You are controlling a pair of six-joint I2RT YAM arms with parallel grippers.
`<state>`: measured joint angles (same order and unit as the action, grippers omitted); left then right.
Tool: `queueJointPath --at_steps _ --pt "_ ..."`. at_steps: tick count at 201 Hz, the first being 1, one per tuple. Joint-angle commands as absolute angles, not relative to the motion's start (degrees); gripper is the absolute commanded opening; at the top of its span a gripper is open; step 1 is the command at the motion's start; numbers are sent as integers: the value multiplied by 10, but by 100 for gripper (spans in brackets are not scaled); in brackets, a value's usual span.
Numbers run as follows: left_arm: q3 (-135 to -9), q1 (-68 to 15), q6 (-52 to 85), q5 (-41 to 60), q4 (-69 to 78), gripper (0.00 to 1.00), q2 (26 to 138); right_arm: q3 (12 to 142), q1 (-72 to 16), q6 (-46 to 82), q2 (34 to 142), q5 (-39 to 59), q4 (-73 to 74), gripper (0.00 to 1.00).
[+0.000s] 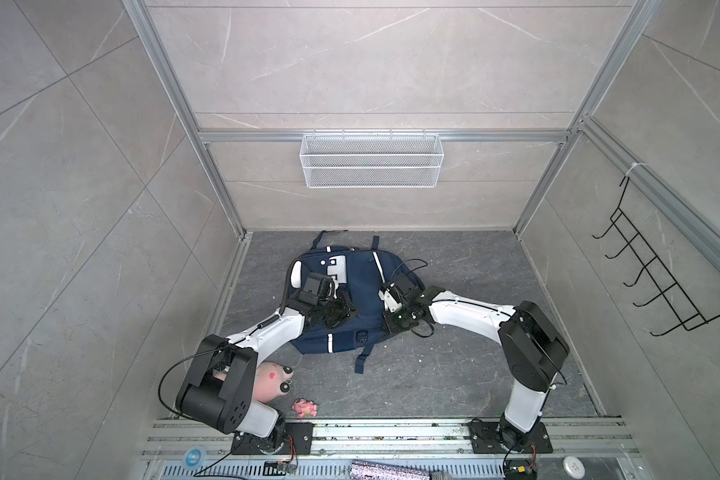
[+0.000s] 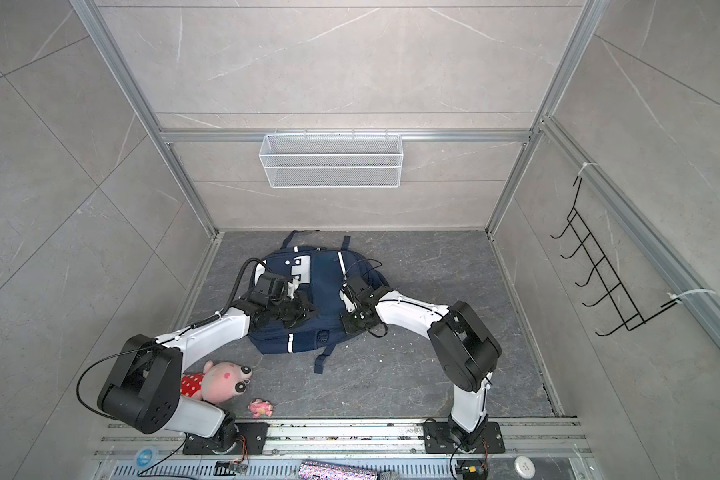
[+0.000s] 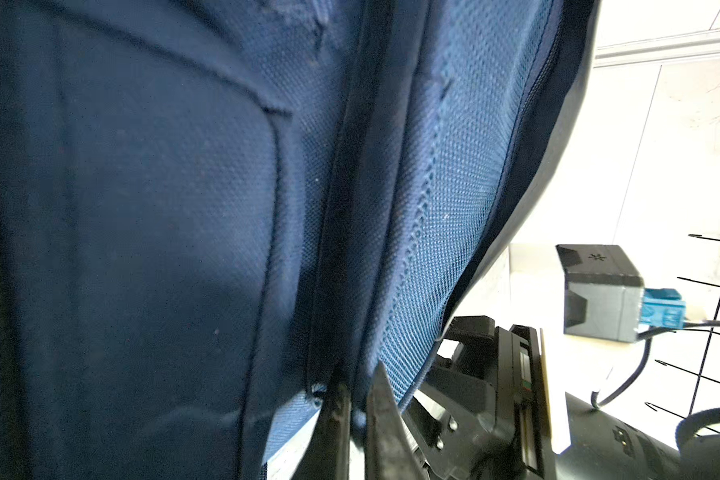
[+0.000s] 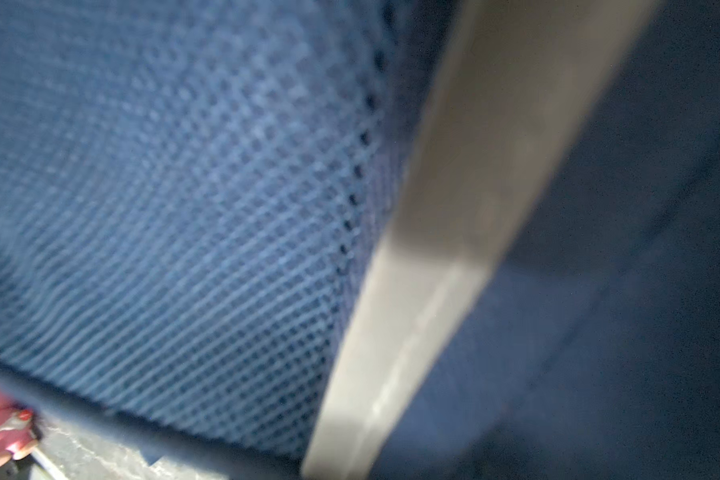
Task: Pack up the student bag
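Navy fabric of the student bag (image 1: 362,286) is pinched between your left jaws, while your right jaws are down at it, spread or shut you cannot tell.

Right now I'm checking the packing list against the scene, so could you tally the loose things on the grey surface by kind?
student bag: 1
pink plush toy: 1
small pink figure: 1
Total: 3

grey floor (image 1: 454,374) — student bag (image 1: 360,286), plush (image 1: 273,380), toy (image 1: 305,407)
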<state>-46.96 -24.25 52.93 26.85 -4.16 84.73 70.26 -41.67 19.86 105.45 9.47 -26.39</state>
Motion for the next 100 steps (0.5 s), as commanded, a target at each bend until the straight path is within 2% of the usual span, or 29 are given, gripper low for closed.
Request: queueJointPath --at_steps 1,25,53,100 --pt "-472 -250 539 291 -9 0 846 713 -418 193 1060 68 -242 27" --pt "-471 -250 541 293 -5 0 847 705 -418 191 1055 66 -236 19" --pt "-468 -250 545 294 1 0 847 707 -418 189 1054 57 -250 0" --pt "-471 -243 537 277 -18 0 842 674 -415 183 1015 39 -254 0"
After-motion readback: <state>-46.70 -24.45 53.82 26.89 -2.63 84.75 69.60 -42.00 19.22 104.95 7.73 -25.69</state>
